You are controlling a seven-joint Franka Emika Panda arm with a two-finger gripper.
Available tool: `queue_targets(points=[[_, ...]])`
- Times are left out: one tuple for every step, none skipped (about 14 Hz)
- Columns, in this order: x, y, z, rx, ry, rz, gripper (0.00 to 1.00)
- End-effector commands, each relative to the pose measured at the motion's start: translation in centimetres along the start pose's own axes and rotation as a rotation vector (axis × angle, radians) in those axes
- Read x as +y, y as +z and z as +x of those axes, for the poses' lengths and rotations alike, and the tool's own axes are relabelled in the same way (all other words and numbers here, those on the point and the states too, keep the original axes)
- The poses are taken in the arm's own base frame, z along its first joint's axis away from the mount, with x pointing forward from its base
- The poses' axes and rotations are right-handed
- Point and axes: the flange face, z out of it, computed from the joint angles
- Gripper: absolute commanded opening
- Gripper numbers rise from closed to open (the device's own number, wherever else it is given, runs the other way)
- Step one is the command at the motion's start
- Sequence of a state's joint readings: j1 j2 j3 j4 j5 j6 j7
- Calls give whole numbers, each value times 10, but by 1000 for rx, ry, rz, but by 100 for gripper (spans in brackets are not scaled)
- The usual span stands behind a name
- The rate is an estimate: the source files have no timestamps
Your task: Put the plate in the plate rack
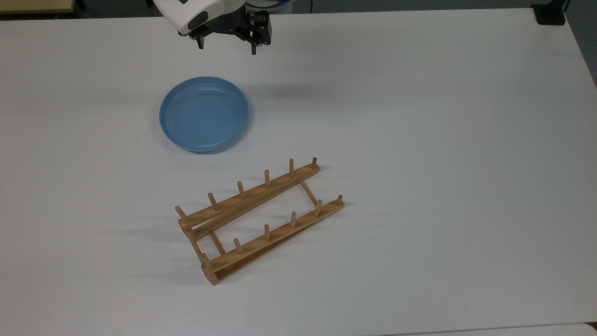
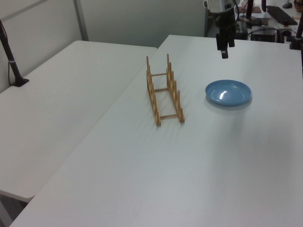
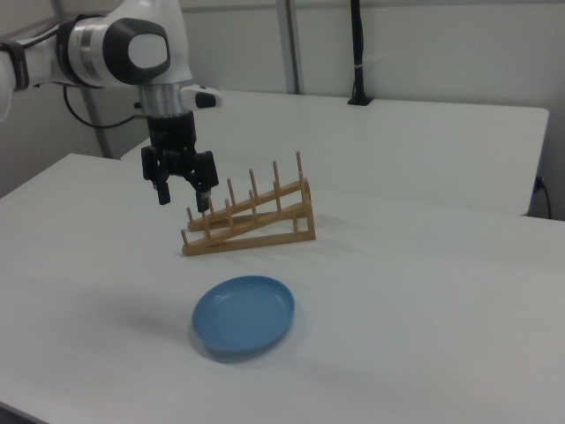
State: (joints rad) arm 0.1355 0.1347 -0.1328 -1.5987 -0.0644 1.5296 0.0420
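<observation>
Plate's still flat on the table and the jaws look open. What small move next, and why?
Probably bring the gripper over the plate rim and lower. It hangs open and empty above the table, beside the plate, and the plate rack holds nothing.

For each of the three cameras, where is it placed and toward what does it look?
Top view: high above, looking down on the table; the end effector enters at the upper edge, open.
Left view: beyond the plate rack, facing across it toward the plate and arm.
Right view: low on the plate's side, facing the rack; arm at upper left.
All three share the plate, the rack and the end effector.
</observation>
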Motion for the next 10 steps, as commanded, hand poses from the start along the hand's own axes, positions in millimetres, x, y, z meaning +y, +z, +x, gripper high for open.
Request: queue_targets(points=[[2, -6, -6, 13, 13, -15, 100], [2, -6, -6, 13, 13, -15, 100], [2, -6, -6, 13, 11, -16, 100], [2, -6, -6, 10, 11, -15, 100], [4, -10, -10, 14, 9, -12, 100], [6, -15, -12, 24, 7, -3, 100], [6, -13, -12, 19, 1, -4, 100], [3, -7, -7, 15, -3, -8, 100], [2, 6, 1, -5, -10, -21, 100], [3, 10, 8, 7, -22, -22, 100]])
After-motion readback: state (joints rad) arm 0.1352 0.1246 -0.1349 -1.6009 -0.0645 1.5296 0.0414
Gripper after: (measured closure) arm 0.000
